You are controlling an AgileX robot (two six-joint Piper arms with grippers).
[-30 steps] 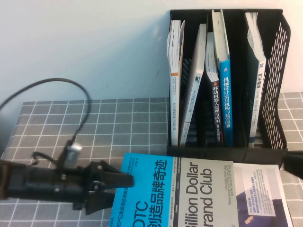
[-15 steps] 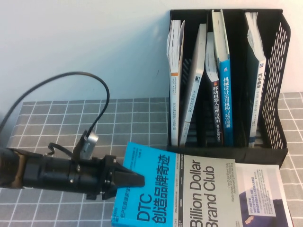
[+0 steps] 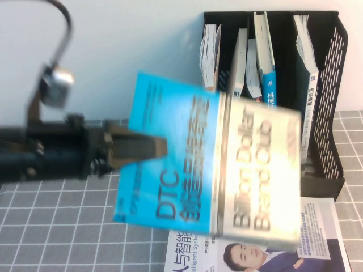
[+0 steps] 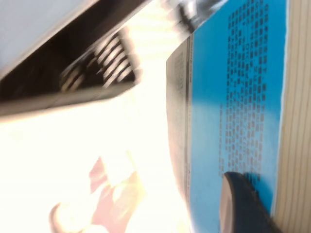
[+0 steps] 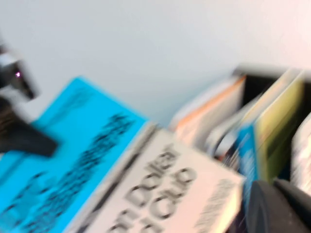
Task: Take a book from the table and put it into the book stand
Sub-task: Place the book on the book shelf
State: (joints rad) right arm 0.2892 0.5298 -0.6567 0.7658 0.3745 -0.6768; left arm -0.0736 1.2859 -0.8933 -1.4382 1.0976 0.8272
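My left gripper (image 3: 159,147) is shut on the blue edge of the book (image 3: 210,170), which has a blue and grey cover with "DTC" and "Billion Dollar Brand Club". It holds the book in the air above the table (image 3: 57,226), cover facing the front, in front of the left slots of the black book stand (image 3: 336,85). In the left wrist view one dark finger (image 4: 240,204) presses on the blue cover (image 4: 238,97). My right gripper (image 5: 282,208) is out of the high view. Its wrist view shows the raised book (image 5: 121,179) and the stand's slots (image 5: 252,82) close by.
A white-covered book with a suited man's portrait (image 3: 255,255) lies on the table below the raised book. Several upright books, one with a blue spine (image 3: 266,73), fill slots of the stand. A cable (image 3: 59,17) loops above the left arm.
My left gripper has lifted the book off the table and carried it up toward the stand. The white book underneath now shows.
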